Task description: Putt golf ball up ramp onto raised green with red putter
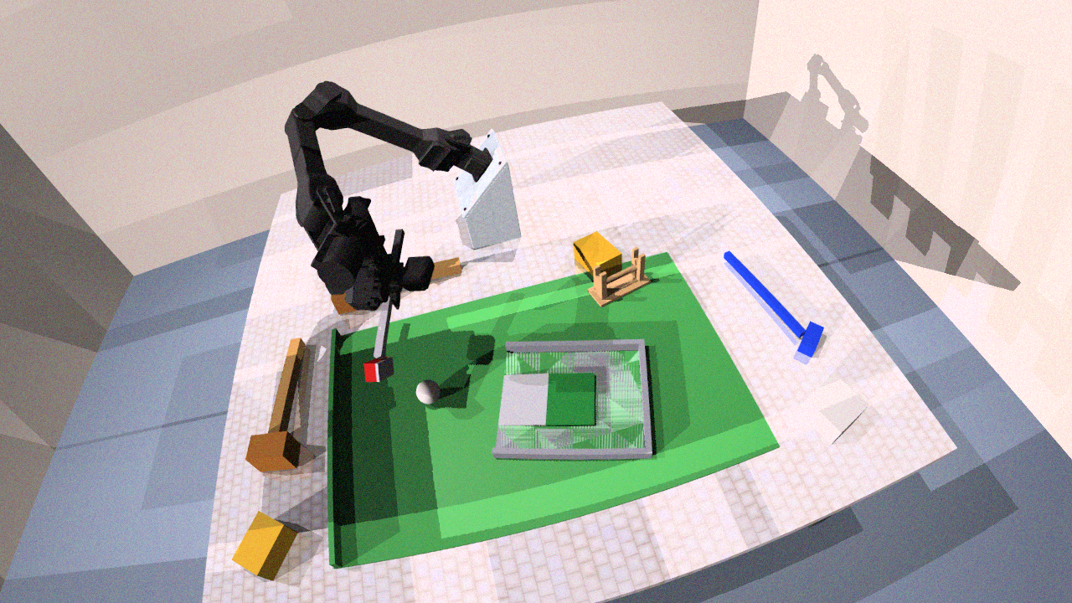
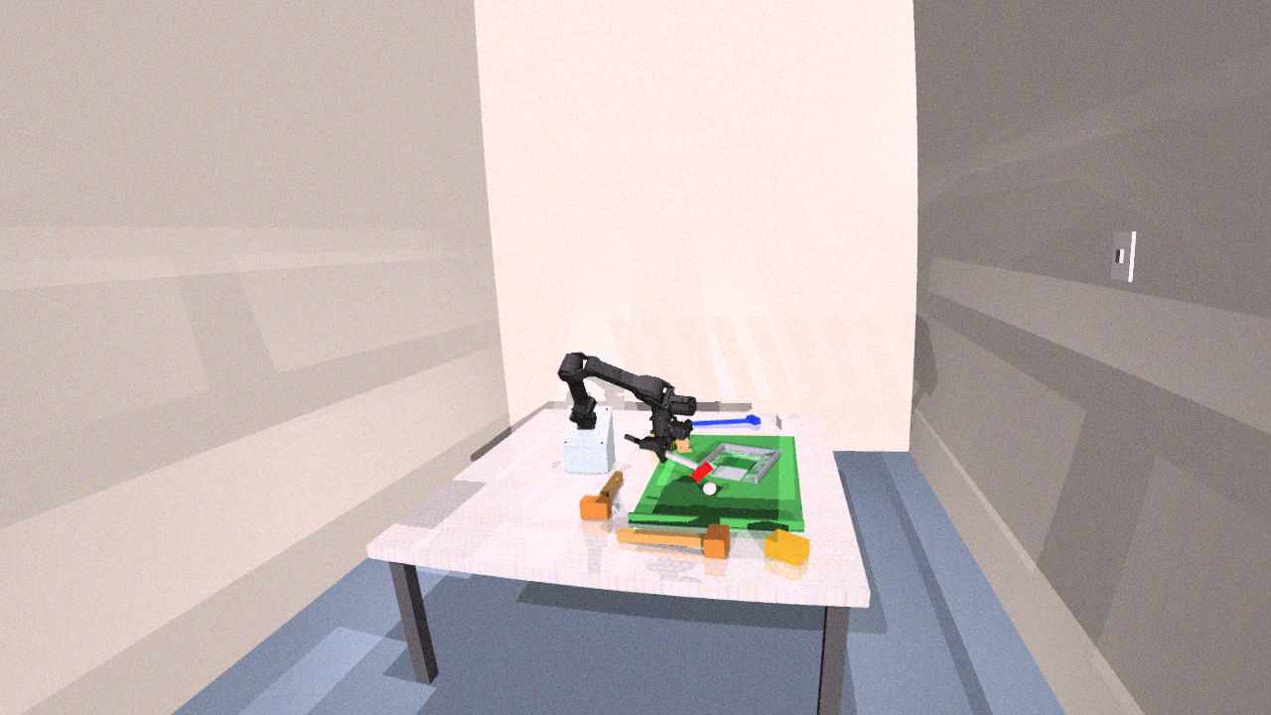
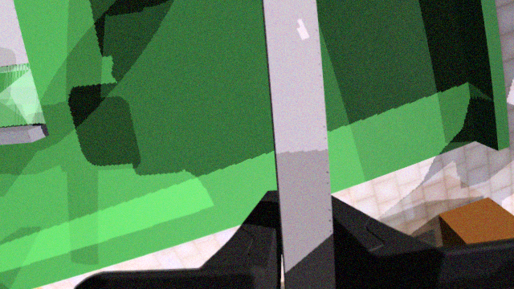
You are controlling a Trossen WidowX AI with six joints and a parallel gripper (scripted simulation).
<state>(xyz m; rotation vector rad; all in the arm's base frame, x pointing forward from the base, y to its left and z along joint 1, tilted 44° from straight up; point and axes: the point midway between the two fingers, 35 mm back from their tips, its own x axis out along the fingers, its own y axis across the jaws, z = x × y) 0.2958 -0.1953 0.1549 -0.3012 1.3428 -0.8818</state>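
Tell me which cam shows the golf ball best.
Top view: the golf ball sits in plain sight on the green mat, just right of the red putter head. Exterior shows it only as a tiny white dot. Wrist view misses it entirely.

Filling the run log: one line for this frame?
gripper: shut on red putter | putter head: behind golf ball, apart | ball: on green mat, short of ramp | putt: not yet made

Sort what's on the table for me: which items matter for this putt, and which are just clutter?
Job items:
gripper, shut on the red putter
golf ball
ramp
raised green

Lying about:
blue putter
two orange mallets
two yellow blocks
wooden rack
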